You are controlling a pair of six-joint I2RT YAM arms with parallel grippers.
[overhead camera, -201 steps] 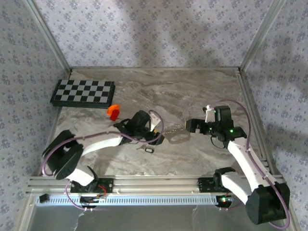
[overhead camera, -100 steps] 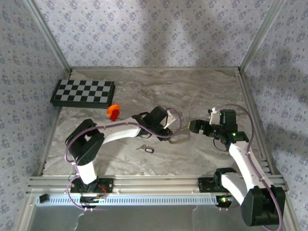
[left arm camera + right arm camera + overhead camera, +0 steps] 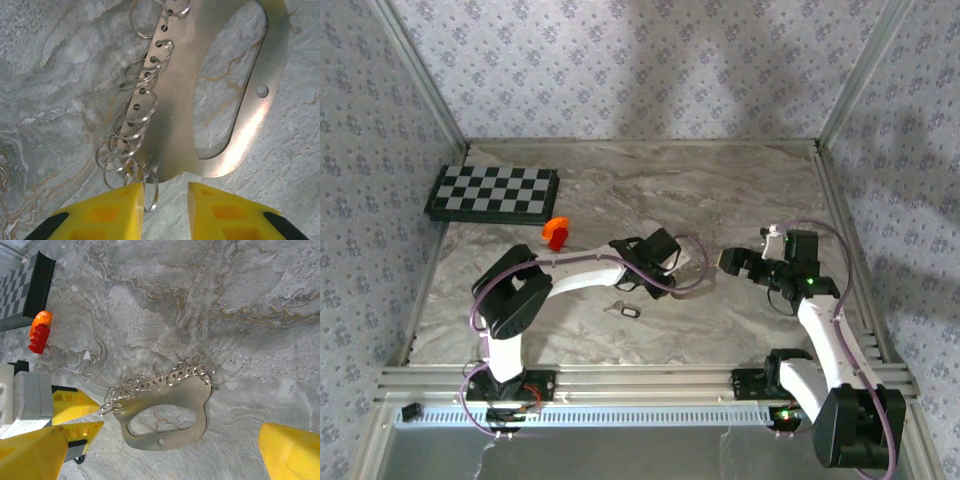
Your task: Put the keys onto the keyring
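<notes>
My left hand (image 3: 165,192) is half open, holding nothing, at the end of the flat shiny silver keyring (image 3: 175,110); the tiny black-headed silver key (image 3: 628,311) lies nearby. If I catch only its thin edge, the keyring could slide away

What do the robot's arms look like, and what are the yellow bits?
The left arm and right arm have white links with black joints, each trailed by a thin purple cable. A green light glows on the right one. The left tool and right tool each end in two yellow wedge-shaped fingers.
</notes>
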